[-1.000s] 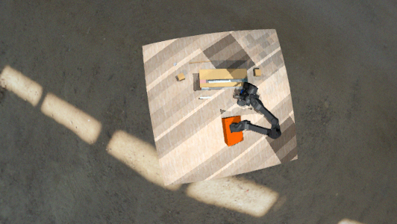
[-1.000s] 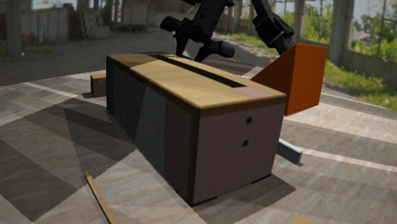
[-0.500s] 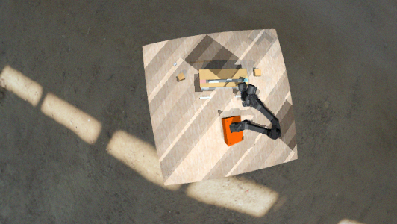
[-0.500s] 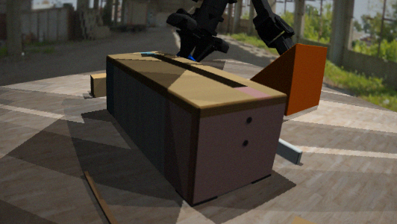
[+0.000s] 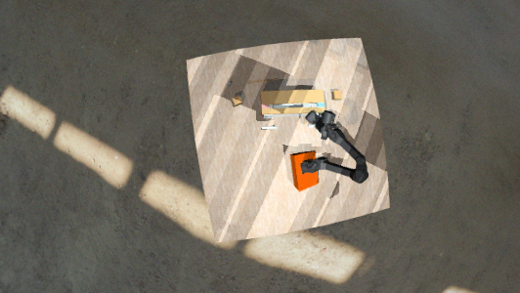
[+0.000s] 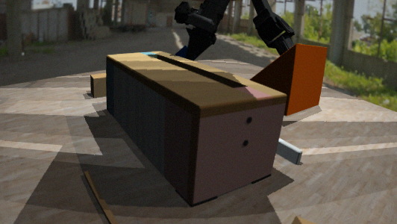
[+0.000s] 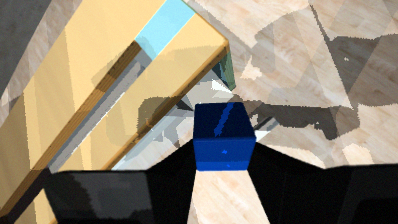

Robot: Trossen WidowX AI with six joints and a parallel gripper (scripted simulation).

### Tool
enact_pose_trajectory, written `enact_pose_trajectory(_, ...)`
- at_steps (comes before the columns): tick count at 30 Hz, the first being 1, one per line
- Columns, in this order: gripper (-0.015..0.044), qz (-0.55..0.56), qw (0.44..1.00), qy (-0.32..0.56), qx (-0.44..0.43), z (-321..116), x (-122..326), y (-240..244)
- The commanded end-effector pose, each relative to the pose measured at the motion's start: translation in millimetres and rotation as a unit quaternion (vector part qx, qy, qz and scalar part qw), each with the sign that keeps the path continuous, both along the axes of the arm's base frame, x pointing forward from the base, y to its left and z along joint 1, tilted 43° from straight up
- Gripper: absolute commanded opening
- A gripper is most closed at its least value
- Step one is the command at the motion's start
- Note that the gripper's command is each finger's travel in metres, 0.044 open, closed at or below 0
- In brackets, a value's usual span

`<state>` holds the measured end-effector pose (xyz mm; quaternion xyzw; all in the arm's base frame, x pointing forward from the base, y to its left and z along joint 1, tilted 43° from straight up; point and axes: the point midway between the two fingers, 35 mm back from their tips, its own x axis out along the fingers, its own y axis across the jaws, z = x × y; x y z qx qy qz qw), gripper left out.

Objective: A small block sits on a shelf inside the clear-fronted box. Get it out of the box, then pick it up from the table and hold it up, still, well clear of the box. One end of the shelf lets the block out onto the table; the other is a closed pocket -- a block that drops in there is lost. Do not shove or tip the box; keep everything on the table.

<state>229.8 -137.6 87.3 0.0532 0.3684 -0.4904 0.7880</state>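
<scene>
Holding the blue block (image 6: 181, 51) (image 7: 224, 136), your hand (image 6: 183, 56) (image 7: 218, 143) is partly closed, with fingers on both its sides, near the box (image 5: 292, 96) (image 6: 235, 149) (image 7: 125, 90).

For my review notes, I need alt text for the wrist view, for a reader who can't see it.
The tool grips a blue block between its dark fingers. To the left, a tan-topped box with a long slot and a cyan patch runs diagonally over a wood-patterned table.
</scene>
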Motion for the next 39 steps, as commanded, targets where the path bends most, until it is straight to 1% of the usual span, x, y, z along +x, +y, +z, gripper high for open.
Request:
enact_pose_trajectory(1, 0.0, 0.053, 0.996, 0.063, -0.026, 3.4, -0.7, 2.5)
enact_pose_trajectory(10, 0.0, 0.159, 0.965, 0.194, -0.074, 6.9, -2.7, 7.6)
enact_pose_trajectory(19, 0.0, 0.259, 0.903, 0.32, -0.12, 10.7, -4.8, 12.5)
enact_pose_trajectory(29, 0.0, 0.358, 0.801, 0.45, -0.165, 15.4, -7.2, 17.7)
enact_pose_trajectory(39, 0.0, 0.442, 0.667, 0.564, -0.203, 20.4, -9.6, 22.7)
